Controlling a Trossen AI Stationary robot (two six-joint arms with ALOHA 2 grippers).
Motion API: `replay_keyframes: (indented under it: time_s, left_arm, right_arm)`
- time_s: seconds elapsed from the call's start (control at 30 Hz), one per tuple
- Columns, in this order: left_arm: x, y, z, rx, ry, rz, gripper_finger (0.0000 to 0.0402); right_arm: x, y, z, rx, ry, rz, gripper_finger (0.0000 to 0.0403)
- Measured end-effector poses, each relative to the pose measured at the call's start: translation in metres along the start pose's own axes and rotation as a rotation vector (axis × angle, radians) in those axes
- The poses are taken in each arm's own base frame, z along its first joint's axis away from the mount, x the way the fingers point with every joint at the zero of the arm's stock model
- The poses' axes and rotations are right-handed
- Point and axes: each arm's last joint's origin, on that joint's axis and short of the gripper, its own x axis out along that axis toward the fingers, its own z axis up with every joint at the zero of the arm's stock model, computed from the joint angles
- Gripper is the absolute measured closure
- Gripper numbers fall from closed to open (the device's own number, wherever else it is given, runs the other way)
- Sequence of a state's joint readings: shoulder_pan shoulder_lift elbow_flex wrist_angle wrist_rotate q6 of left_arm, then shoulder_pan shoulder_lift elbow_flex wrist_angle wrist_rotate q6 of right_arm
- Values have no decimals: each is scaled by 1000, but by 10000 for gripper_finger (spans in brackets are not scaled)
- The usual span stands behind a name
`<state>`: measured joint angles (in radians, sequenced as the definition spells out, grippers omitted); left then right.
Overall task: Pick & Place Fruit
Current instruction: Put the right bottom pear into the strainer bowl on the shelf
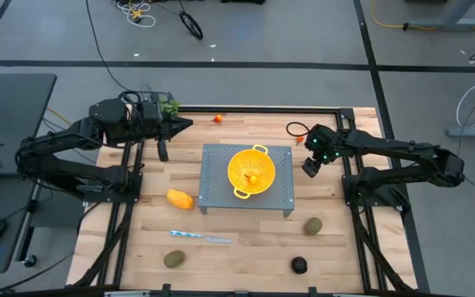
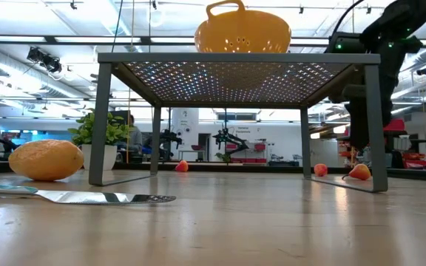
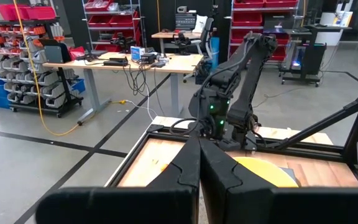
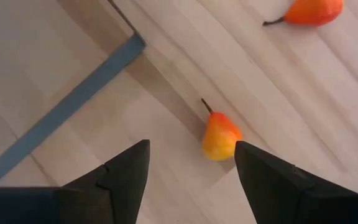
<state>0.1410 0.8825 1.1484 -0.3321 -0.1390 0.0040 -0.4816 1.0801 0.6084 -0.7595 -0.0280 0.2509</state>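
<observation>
While I watch from my remote station, both arms sit at the far half of the table.

Right fingers: my right gripper (image 4: 191, 177) has its two dark fingers (image 4: 124, 171) spread apart with nothing between them; it hangs over bare wood off the stand's two o'clock corner.
Under the right fingers: a small orange-red pear-shaped fruit (image 4: 220, 137) with a short stem lies on the boards just ahead of the gap, untouched; a second one (image 4: 312, 10) lies farther off, and a grey stand leg (image 4: 67, 109) crosses beside them.
Left fingers: my left gripper (image 3: 199, 168) is pressed closed, the fingers meeting in a point and holding nothing; it sits at the table's ten o'clock, aimed across at the other arm.
Colander: a yellow colander (image 1: 251, 171) stands on the grey perforated stand (image 1: 221, 194) at table centre, with one small orange fruit (image 1: 254, 178) inside it.
Far edge: a tiny orange-red fruit (image 1: 218, 119) rests at about eleven o'clock.
Mango: the yellow-orange oblong fruit (image 1: 180, 199) lies at the stand's eight o'clock, just beside it.
Kiwis: one brownish-green oval (image 1: 174, 259) at seven o'clock, another (image 1: 312, 226) at four o'clock.
Dark fruit: a small blackish round one (image 1: 299, 265) near five o'clock.
Knife: a silvery knife (image 1: 200, 238) lies near the front, between mango and kiwi.
Greens: a leafy bunch (image 1: 170, 106) sits beside the left wrist.
</observation>
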Motion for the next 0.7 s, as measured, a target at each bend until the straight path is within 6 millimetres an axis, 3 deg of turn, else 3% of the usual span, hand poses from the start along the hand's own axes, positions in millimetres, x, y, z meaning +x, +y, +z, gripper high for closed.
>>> replay_keyframes:
  time_s: [0.7]
  left_arm:
    - [0,0,0,0,0,0,397]
  right_arm:
    - [28,-8,-16,-102,-54,-97,157]
